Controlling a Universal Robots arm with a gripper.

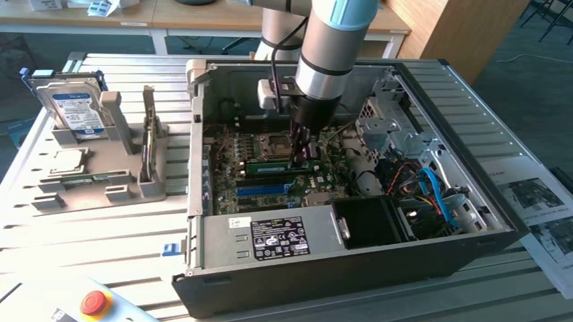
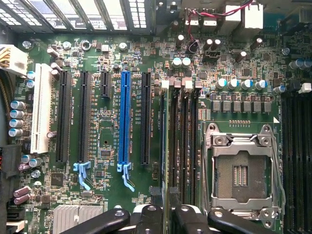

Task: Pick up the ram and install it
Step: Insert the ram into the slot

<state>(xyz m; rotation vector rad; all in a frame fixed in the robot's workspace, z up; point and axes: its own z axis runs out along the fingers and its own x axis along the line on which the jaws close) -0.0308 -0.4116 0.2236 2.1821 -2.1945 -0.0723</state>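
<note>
On the slatted metal table (image 1: 107,235), a grey plastic holder (image 1: 134,194) by the exterior view's left edge carries an upright silver hard drive with a blue-white label (image 1: 74,111) and a flat square silver processor chip (image 1: 69,161), beside an open black computer case (image 1: 358,275).

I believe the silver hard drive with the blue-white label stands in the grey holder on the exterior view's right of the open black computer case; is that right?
Not quite: the exterior view shows the silver hard drive standing in the grey holder on the exterior view's left of the open black computer case, not its right.
</note>
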